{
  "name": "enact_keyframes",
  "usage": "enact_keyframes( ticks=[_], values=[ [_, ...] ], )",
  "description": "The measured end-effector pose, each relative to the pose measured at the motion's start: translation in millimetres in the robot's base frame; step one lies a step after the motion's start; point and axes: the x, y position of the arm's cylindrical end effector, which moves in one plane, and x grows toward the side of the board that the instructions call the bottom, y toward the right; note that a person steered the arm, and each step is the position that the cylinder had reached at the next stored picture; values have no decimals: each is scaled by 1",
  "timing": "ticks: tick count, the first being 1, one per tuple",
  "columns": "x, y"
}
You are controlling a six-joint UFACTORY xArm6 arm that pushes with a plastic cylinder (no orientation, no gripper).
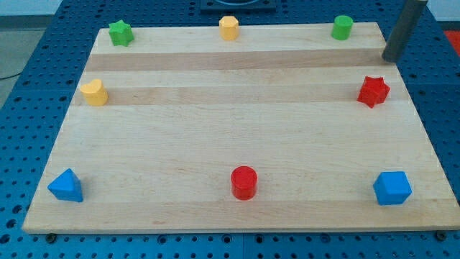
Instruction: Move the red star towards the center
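The red star [373,91] lies near the right edge of the wooden board [230,144], in its upper half. My rod comes down from the view's top right, and my tip [392,59] is at the board's right edge, above and slightly right of the red star, a short gap away from it. The tip touches no block.
A green star [121,32], a yellow hexagon block [228,27] and a green cylinder [342,27] line the top edge. A yellow block [94,92] sits at the left. A blue triangular block [66,185], a red cylinder [244,182] and a blue block [392,188] line the bottom.
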Motion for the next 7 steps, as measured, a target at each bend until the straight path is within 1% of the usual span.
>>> enact_keyframes(
  ticks=[5, 6, 7],
  values=[
    [4, 8],
    [49, 56],
    [83, 55]
  ],
)
